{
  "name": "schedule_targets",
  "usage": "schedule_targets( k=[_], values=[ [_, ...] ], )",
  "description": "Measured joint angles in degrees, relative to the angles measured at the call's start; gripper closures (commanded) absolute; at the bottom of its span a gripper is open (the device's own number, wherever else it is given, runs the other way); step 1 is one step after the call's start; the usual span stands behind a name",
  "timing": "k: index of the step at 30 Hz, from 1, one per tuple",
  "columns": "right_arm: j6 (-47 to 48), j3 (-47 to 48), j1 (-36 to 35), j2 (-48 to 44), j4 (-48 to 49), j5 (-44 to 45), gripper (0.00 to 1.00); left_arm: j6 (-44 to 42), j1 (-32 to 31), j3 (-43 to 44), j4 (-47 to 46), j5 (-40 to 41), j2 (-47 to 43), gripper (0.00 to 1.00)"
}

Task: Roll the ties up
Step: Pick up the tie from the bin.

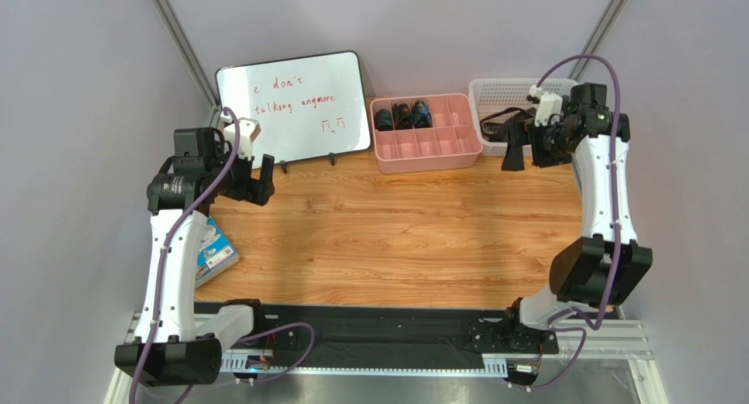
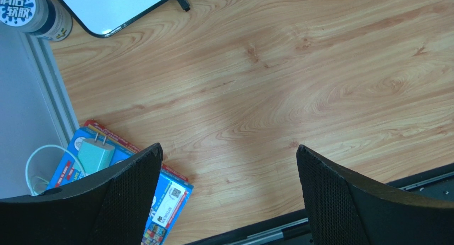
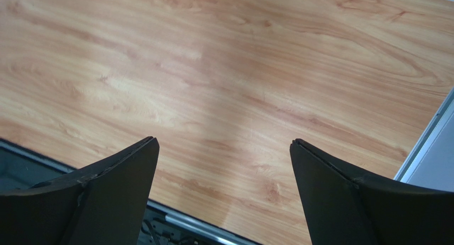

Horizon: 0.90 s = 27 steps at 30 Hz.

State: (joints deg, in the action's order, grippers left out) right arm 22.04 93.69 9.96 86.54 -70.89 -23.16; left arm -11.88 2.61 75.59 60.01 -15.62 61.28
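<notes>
From above, the left claw (image 1: 255,183) hangs wide open over the left side of the table (image 1: 396,237), near the whiteboard (image 1: 294,105). The right claw (image 1: 519,149) is wide open too, just in front of the white basket (image 1: 497,90). Three rolled ties (image 1: 403,116) sit in the back row of the pink tray (image 1: 431,162). One loose tie (image 1: 494,121) lies in the basket.

In the left wrist view, the fingers (image 2: 122,202) stand far apart above bare wood and hold nothing. A blue packet (image 2: 173,194) lies beside them.

In the right wrist view, the fingers (image 3: 106,197) are also far apart, with only wood between them.
</notes>
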Motion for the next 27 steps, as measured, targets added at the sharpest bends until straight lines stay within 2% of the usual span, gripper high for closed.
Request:
schedule_targets(
  k=[9, 18, 27],
  values=[
    [-9.79, 15.74, 7.98, 16.65, 6.16, -0.26, 0.0, 1.62, -0.02, 4.02, -3.72, -0.92, 3.06, 0.01],
    [-21.14, 36.81, 9.33, 41.0, 16.52, 12.85, 0.0, 3.78, -0.02, 4.52, -8.04, -3.39, 7.67, 0.01],
    [-29.59, 38.38, 12.28, 50.97, 38.49, 19.23, 0.0, 3.85, -0.02, 4.35, -9.92, -3.23, 10.71, 0.01]
  ],
)
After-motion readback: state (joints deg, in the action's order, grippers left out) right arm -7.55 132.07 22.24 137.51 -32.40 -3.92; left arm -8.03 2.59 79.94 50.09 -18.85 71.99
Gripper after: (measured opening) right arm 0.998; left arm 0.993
